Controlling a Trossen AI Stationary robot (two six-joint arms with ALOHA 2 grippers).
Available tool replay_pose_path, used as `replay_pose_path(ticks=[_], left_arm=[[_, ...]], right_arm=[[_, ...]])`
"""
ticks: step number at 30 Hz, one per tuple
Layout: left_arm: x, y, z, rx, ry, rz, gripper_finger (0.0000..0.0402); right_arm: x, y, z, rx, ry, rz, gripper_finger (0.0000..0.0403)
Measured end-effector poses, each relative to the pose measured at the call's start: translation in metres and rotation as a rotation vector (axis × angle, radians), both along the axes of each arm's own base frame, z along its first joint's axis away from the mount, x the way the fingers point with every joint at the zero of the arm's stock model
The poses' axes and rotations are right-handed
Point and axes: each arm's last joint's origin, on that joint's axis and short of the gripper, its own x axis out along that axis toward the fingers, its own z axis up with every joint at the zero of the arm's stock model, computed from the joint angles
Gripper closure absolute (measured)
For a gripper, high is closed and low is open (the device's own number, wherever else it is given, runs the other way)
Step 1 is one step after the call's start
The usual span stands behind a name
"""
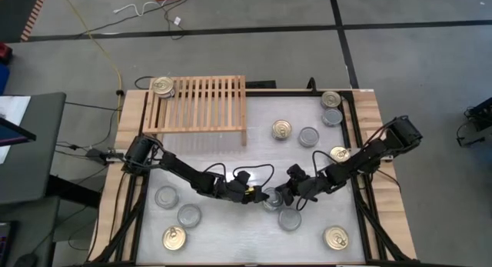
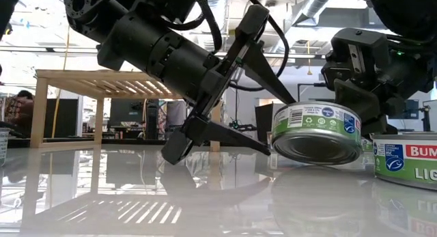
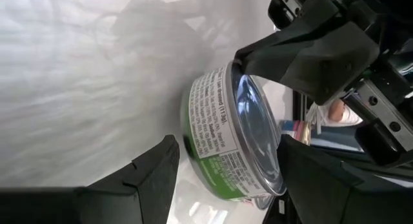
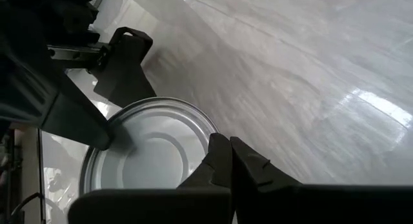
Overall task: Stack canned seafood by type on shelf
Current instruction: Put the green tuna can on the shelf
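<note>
A short tin with a green label and plain silver top [image 2: 317, 131] sits tilted mid-table [image 1: 273, 199], its underside showing in the low view. My left gripper [image 3: 226, 146] is open around it, one finger over the top face and one at the raised bottom edge [image 2: 271, 152]. My right gripper [image 4: 226, 150] is shut at the tin's top rim from the other side [image 1: 286, 191]. The light-wood slatted shelf [image 1: 198, 104] stands at the far left, with one gold-topped tin [image 1: 161, 86] on its far-left corner. My left gripper straddles the tilted tin, top face to underside, coming slanted down from the table's left; I cannot tell whether either finger touches it. My right gripper's shut fingers [image 3: 290, 56] bear on the top rim [image 4: 208, 130] from the table's right, slanting down. The tin stands tipped under them.
Loose tins lie around: gold tops [image 1: 282, 129], [image 1: 339, 154], [image 1: 336, 237], [image 1: 174, 237], [image 1: 330, 98]; silver tops [image 1: 308, 136], [image 1: 290, 218], [image 1: 189, 215], [image 1: 166, 196], [image 1: 332, 115]. A red-labelled tin [image 2: 406, 158] sits close beside the tilted one. The shelf's slats are mostly bare.
</note>
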Motion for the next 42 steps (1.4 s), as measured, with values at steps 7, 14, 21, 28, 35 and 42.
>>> replay_pose_path(ticks=[7,14,21,28,35,42], left_arm=[[0.007,-0.007,-0.004,-0.022,-0.018,0.000,0.0151],[0.018,-0.009,-0.008,-0.046,-0.049,-0.064,0.0151],[0.018,-0.007,-0.009,-0.034,-0.044,-0.059,0.0151],[0.020,0.002,-0.011,0.013,-0.031,-0.073,0.0151],[0.023,0.012,-0.012,0.034,-0.023,-0.102,0.0151],[0.026,0.028,-0.013,0.036,-0.017,-0.099,0.0150]], right_arm=[[0.000,0.000,0.000,-0.002,0.004,-0.001,0.0385],[-0.001,0.001,-0.001,-0.002,0.010,0.000,0.0385],[-0.001,0.001,-0.001,-0.004,0.010,0.001,0.0385],[-0.001,0.002,0.000,-0.001,0.002,0.001,0.0373],[-0.001,0.002,0.000,0.001,0.002,0.000,0.0382],[-0.001,-0.003,-0.001,-0.010,0.019,-0.019,0.0378]])
